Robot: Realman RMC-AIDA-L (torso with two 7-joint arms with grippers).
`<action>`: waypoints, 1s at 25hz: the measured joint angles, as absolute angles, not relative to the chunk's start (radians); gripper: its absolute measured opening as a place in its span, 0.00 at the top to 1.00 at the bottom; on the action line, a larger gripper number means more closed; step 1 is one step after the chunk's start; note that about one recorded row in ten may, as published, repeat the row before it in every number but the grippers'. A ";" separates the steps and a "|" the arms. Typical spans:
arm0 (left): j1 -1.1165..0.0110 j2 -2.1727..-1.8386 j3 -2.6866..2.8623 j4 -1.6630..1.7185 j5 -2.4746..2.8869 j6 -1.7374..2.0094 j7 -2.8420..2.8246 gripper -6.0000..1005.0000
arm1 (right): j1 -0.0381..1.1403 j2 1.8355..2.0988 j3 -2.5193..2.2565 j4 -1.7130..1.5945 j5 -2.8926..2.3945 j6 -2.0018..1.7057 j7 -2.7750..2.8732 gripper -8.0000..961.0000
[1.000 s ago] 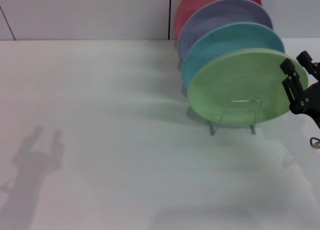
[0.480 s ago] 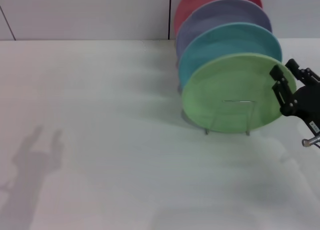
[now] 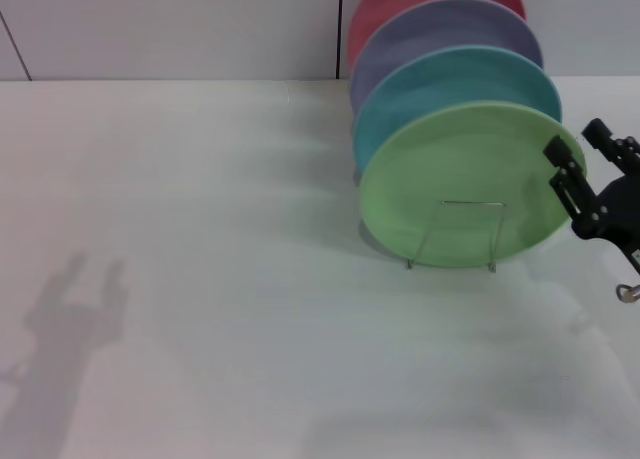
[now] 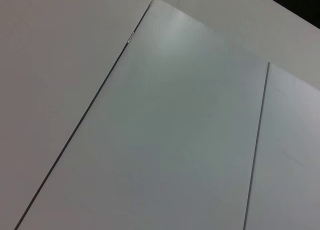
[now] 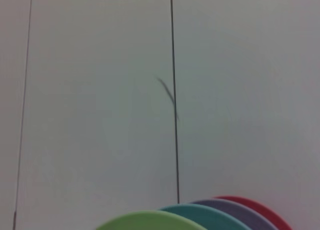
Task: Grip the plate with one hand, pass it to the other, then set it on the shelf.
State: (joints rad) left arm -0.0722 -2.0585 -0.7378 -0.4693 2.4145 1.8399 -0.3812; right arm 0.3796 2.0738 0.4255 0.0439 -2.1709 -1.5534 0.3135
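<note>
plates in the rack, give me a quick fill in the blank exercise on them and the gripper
1. The plate standing at the front of the wire rack is light ____.
2. Directly behind the light-green plate stands the ____ plate.
3. The right gripper is at the light-green plate's ____ edge, on the robot's own side of that name.
4. Counting all colours, the rack holds ____ plates.

Missing words: green; turquoise; right; four
</note>
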 joint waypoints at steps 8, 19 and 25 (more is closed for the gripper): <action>-0.075 -2.059 -0.737 -0.473 2.414 1.841 -0.382 0.51 | 0.314 2.074 0.455 0.030 -2.143 -1.723 0.330 0.52; -0.124 -2.064 -0.834 -0.321 2.408 1.820 -0.331 0.51 | 0.190 2.074 0.736 -0.038 -1.669 -1.839 0.574 0.52; -0.218 -2.068 -0.882 -0.211 2.404 1.597 -0.077 0.51 | 0.233 2.074 0.749 -0.049 -1.535 -1.701 0.583 0.52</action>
